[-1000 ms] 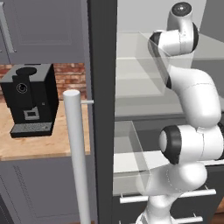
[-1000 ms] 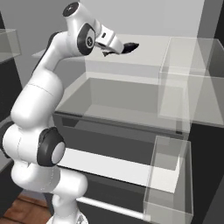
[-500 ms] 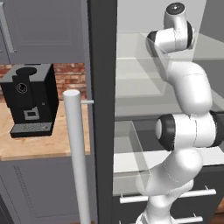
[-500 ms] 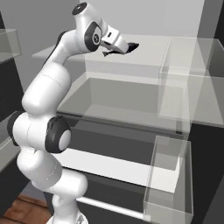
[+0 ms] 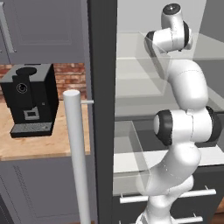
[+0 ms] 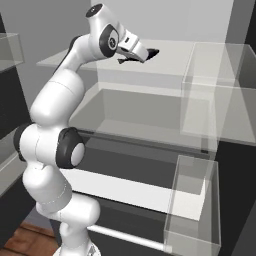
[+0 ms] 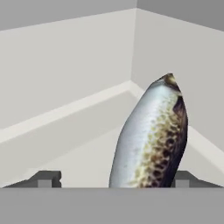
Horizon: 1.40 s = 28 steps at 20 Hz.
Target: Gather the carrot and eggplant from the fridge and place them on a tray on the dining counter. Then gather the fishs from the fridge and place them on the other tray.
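hand view: a fish [image 7: 151, 138] is seen standing between the two dark finger tips [image 7: 43, 178], its silvery flank on one side and brown speckles on the other, its far end pointing toward a corner of the fridge interior.
gripper: the gripper [image 6: 139, 54] is seen in the right base view at the end of the white arm, reached over the upper shelf of the fridge [image 6: 165, 75]; its jaws are spread, one tip on each side of the fish; the fish lies nearer the tip on the right of the hand view, and whether it is touched cannot be told.
fish: it is placed on the pale floor of the upper shelf, deep inside the fridge, close to the rear corner where two walls meet.
fridge: the open compartment is shown with glass shelves [image 6: 150, 117] stacked below the gripper and a clear door bin [image 6: 192, 205] lower down; in the left base view the dark door edge [image 5: 103, 109] and a pale vertical bar handle [image 5: 78, 157] are seen beside the fridge interior.
arm: in the left base view the arm is folded upward inside the fridge opening, its wrist near the top shelf.
beside the fridge: a black coffee machine [image 5: 30, 98] is set on a wooden counter [image 5: 43, 146], against a brick wall [image 5: 70, 74].
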{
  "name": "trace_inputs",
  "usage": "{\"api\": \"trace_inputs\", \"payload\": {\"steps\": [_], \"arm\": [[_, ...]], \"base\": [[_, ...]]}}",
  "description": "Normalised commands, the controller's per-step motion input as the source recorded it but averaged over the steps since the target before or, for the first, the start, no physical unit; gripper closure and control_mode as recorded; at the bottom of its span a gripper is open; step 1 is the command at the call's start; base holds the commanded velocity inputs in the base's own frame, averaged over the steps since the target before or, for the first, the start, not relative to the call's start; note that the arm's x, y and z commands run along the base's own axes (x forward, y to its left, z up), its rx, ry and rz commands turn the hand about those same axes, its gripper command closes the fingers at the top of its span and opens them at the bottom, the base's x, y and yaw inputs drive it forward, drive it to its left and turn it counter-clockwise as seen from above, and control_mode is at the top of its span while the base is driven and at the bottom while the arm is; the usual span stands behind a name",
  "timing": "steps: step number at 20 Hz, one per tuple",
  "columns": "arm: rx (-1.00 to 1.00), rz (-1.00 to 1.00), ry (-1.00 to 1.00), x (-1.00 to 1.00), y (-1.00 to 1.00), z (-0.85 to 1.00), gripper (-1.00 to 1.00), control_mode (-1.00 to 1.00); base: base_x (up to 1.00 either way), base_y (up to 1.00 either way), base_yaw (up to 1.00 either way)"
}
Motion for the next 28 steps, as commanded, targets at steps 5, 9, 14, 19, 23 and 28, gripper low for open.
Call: {"api": "trace_inputs", "payload": {"steps": [5,9,14,19,23,28], "arm": [[0.02,0.00,-0.01,-0.08,-0.11,-0.14,1.00,-1.00],[0.08,0.00,-0.10,-0.41,-0.09,-0.02,1.00,-1.00],[0.07,0.00,-0.16,-0.74,-0.01,0.00,1.00,-1.00],[0.01,-0.01,-0.08,-0.87,0.00,-0.04,1.00,-1.00],[0.00,-0.03,-0.03,-1.00,0.00,0.00,1.00,-1.00],[0.00,-0.01,0.00,-1.00,0.00,0.00,1.00,-1.00]], "base": [[0.00,0.00,0.00],[0.00,0.00,0.00],[0.00,0.00,0.00],[0.00,0.00,0.00],[0.00,0.00,0.00],[0.00,0.00,0.00]]}}
